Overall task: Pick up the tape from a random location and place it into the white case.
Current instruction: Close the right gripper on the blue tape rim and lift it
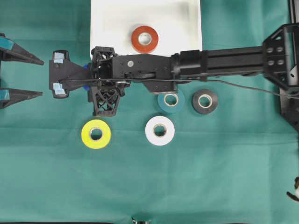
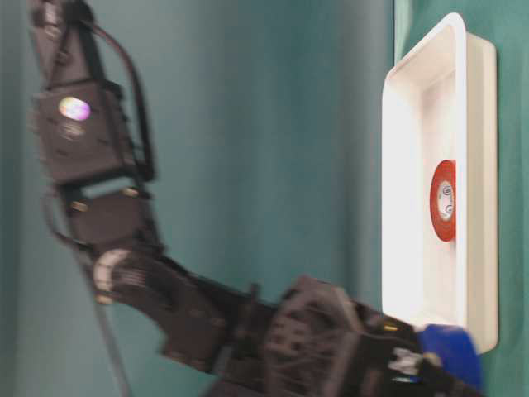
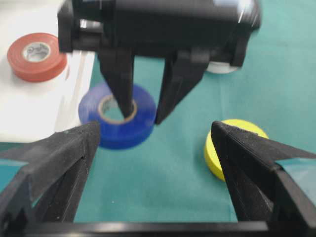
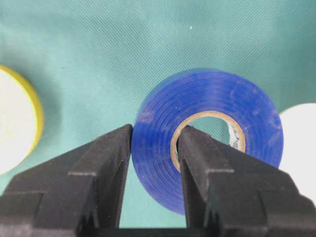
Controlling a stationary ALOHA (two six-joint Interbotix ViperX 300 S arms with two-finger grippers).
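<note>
Currently our right gripper [image 4: 154, 148] is clenched on the blue tape [image 4: 210, 128], one finger through the core and one outside the wall, presumably so the roll hangs secure for carrying to the white case [image 1: 112, 18] at 12 o'clock. Our left gripper [image 3: 155, 148] idles, jaws spread. We count six rolls: red [image 1: 144, 39] in the case, blue held, yellow [image 1: 96, 134], white [image 1: 160, 130], teal [image 1: 171, 100], black [image 1: 204, 101].
</note>
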